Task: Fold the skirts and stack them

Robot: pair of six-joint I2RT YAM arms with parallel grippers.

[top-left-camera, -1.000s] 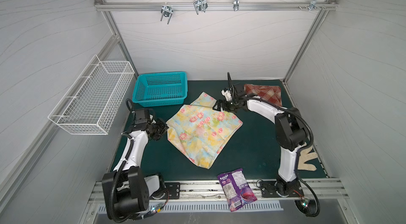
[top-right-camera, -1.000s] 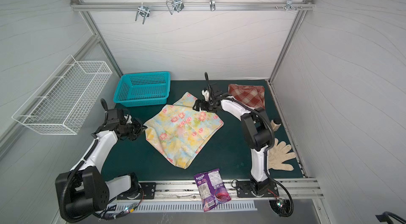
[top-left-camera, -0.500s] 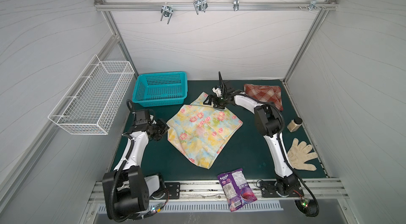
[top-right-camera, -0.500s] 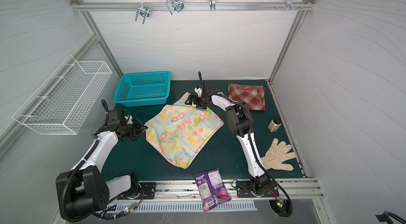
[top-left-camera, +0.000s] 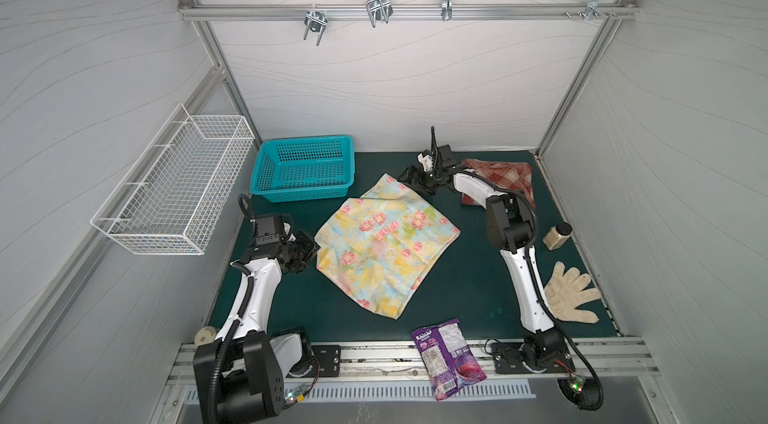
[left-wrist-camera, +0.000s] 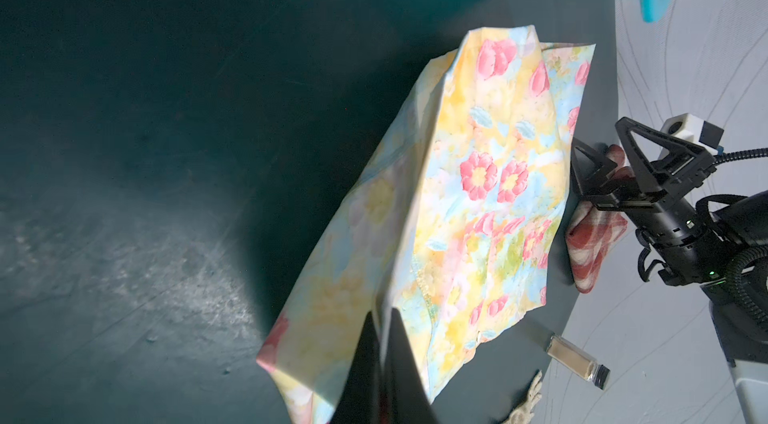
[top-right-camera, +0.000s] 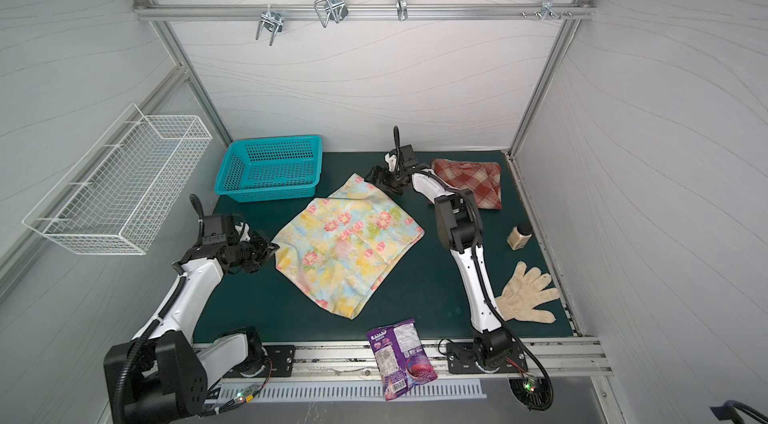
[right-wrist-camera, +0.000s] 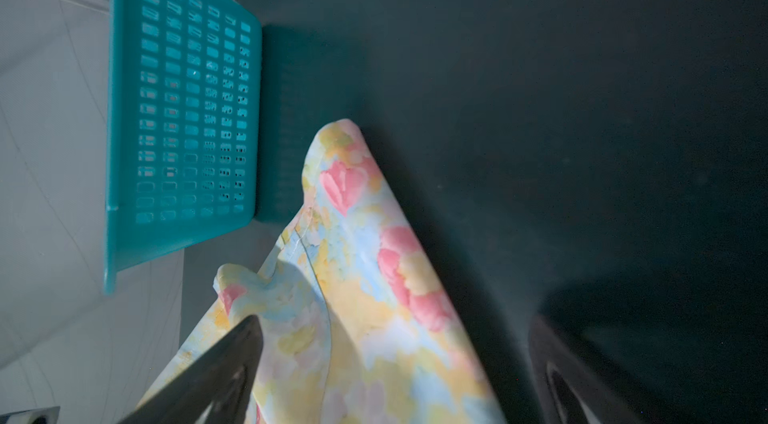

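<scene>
The floral skirt lies spread over the middle of the green desk, set cornerwise, with one corner pointing to the front edge and one to the back. In both top views the left gripper is at the skirt's left corner. The left wrist view shows its fingers pressed together on the cloth, which rises in a loose fold from that pinch.

The right gripper reaches across to the skirt's back corner. Its jaws stand wide apart. In the right wrist view one finger is over the cloth and the other is over bare desk.

The plaid skirt lies folded in the back right corner, partly hidden behind the right arm and apart from the floral one.

A teal basket sits in the back left corner, near the floral skirt's back corner. By the right edge lie a small bottle and a cream glove. A purple snack bag lies across the front edge.
</scene>
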